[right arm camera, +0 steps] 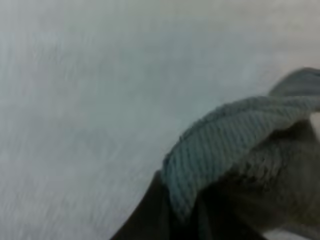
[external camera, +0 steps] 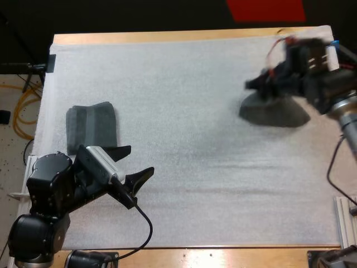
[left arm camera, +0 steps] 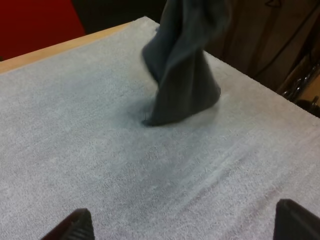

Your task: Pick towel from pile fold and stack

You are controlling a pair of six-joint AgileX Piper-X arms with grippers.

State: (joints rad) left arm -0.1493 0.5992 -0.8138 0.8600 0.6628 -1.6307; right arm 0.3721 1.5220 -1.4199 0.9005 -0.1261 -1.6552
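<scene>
White mat (external camera: 195, 178) covers nearly the whole wooden tabletop (external camera: 167, 37). Near the far right corner the crumpled towel (external camera: 273, 111) hangs from the right tool (external camera: 266, 88) as a twisted cone, its lower end touching the mat. One folded towel (external camera: 92, 125) lies flat by the left edge, about midway along it, just beyond the left tool (external camera: 140, 158).

The main risk, as I judge it, lies in the grasp. The cloth looks taken at a bunched fold rather than at a corner, so it may rise twisted and refuse to spread flat for folding. Once the lower end leaves the mat and the full weight hangs, a shallow pinch could let the towel slip out. It also sits close to the right edge, so a swing outward could carry it off the tabletop. The left tool is well apart from the hanging cloth and close to the folded towel. A careless sweep as it sets off could nudge that towel out of square.

The right tool is clamped on the upper part of the crumpled towel. From its wrist, ribbed cloth lies bunched over one dark finger (right arm camera: 150, 215), though I cannot tell how much is caught between the two. The left tool's fingers (left arm camera: 75, 227) stand wide apart over bare mat, holding and touching nothing, aimed across at the hanging towel.
</scene>
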